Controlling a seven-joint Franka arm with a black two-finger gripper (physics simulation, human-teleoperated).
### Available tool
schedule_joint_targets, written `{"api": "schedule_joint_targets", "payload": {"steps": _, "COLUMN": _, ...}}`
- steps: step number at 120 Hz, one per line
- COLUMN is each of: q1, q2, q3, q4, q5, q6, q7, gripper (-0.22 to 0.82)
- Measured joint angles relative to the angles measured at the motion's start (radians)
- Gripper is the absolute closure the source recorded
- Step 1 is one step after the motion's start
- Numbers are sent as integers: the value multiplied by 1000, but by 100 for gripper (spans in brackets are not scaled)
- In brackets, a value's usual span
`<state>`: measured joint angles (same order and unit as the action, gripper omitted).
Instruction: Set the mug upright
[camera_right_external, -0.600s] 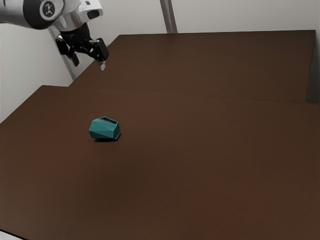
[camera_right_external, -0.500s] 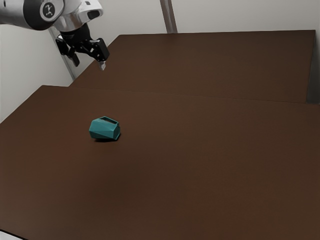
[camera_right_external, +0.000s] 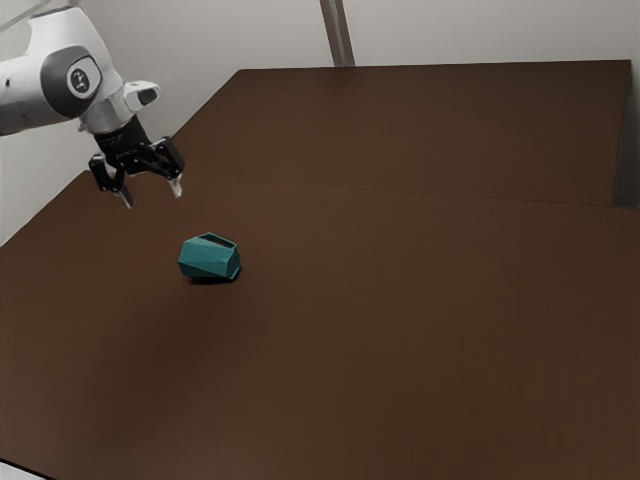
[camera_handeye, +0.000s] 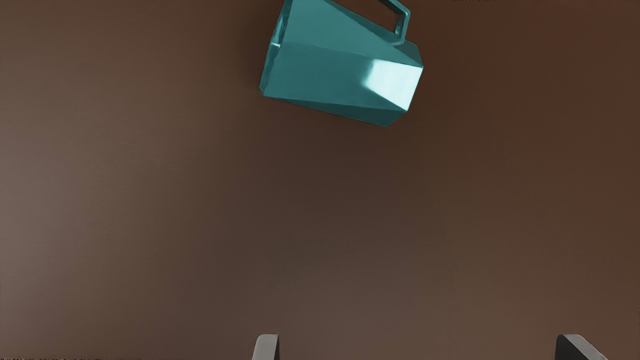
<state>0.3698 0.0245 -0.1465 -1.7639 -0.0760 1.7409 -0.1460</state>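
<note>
My tool (camera_right_external: 153, 197) has just swung lower in the exterior view and a little toward the exterior view's left, so it now hangs nearer the mug; I read that as the approach to a grasp. Its two fingers stand wide apart with nothing between them. Behind them my wrist bends over and points the tool down at the counter (camera_right_external: 400, 350), slightly tilted. Ahead of the fingertips and apart from them, the mug (camera_right_external: 209, 258) lies on its side on the counter, where it lay before, its handle (camera_handeye: 404, 25) standing off its flank. The righting is therefore still to be done. I judge I must move on over the mug, lower around its body, close, then lift and turn it onto its base; a grip off-centre could roll it or let it twist.
</note>
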Motion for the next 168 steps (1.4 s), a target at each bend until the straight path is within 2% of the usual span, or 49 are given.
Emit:
{"api": "schedule_joint_targets", "payload": {"steps": 13, "q1": 82, "q2": 72, "q3": 2, "q4": 13, "q5": -91, "q6": 0, "q7": 7, "gripper": 0}}
{"api": "schedule_joint_targets", "payload": {"steps": 28, "q1": 123, "q2": 162, "q3": 2, "q4": 37, "q5": -176, "q6": -2, "q7": 31, "gripper": 0}}
{"api": "schedule_joint_targets", "payload": {"steps": 43, "q1": 132, "q2": 244, "q3": 5, "q4": 79, "q5": -219, "q6": -3, "q7": 59, "gripper": 0}}
{"api": "schedule_joint_targets", "payload": {"steps": 60, "q1": 134, "q2": 331, "q3": 41, "q4": 136, "q5": -244, "q6": -3, "q7": 98, "gripper": 0}}
{"api": "schedule_joint_targets", "payload": {"steps": 99, "q1": 135, "q2": 563, "q3": 44, "q4": 377, "q5": -274, "q6": 0, "q7": 183, "gripper": 0}}
{"api": "schedule_joint_targets", "payload": {"steps": 123, "q1": 132, "q2": 613, "q3": 41, "q4": 433, "q5": -292, "q6": 8, "q7": 229, "gripper": 0}}
{"api": "schedule_joint_targets", "payload": {"steps": 168, "q1": 125, "q2": 652, "q3": 39, "q4": 410, "q5": -388, "q6": 22, "q7": 284, "gripper": 0}}
